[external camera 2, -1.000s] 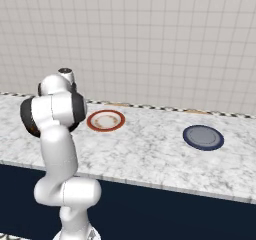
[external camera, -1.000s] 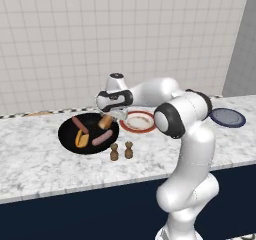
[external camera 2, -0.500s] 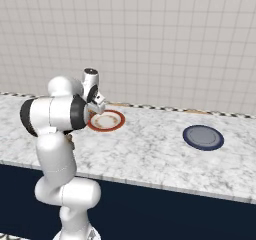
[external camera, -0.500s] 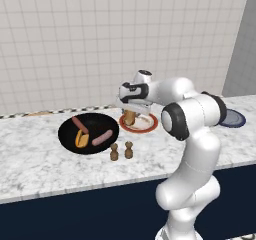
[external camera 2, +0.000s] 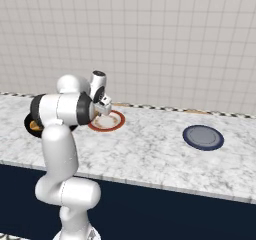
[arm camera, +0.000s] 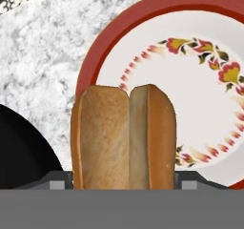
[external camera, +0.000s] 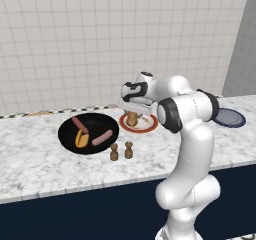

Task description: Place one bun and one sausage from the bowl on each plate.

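Your gripper (external camera: 132,115) is pinching the bun (arm camera: 123,136), hanging it over the white plate's (arm camera: 143,27) near rim; releasing here risks it tipping toward the bowl (external camera: 88,132).

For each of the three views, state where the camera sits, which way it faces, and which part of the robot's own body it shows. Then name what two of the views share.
Left base view: behind-left of the arm, facing forward and down at the black bowl; arm rises lower right.
Right base view: behind-right, facing the dark blue plate; arm rises lower left.
Hand view: on the hand, looking along the gripper at the held bun.
Shared: both base views show the red-rimmed plate.
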Available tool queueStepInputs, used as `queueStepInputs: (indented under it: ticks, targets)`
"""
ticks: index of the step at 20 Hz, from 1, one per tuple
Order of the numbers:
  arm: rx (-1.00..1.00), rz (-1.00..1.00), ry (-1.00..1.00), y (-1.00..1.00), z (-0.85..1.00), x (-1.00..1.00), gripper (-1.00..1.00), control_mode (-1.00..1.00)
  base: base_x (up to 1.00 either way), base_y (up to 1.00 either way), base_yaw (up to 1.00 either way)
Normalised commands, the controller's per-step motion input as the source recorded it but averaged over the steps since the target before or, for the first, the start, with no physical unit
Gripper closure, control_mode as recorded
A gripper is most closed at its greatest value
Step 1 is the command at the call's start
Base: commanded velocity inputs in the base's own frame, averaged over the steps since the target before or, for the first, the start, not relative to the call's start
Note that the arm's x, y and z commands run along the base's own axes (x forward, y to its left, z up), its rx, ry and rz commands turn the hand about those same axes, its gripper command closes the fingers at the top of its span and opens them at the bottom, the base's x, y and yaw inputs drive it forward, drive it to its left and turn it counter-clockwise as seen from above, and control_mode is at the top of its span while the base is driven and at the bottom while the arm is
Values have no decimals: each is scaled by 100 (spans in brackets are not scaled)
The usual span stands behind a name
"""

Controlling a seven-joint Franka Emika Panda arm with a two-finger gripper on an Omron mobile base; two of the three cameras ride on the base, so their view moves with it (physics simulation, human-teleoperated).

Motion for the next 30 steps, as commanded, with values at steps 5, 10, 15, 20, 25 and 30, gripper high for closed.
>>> queueStepInputs:
  ticks: [5, 10, 15, 20, 25, 30]
  targets:
    - [0, 1, 0, -19, -33, 7, 100, -100, 0, 0, 0]
    - [0, 1, 0, -7, -3, 3, 100, -100, 0, 0, 0]
    - [0, 0, 0, 0, 0, 0, -100, -100, 0, 0, 0]
    - [0, 0, 0, 0, 0, 0, -100, -100, 0, 0, 0]
    - [0, 0, 0, 0, 0, 0, -100, -100, 0, 0, 0]
    - [0, 0, -1, 0, 0, -8, -100, -100, 0, 0, 0]
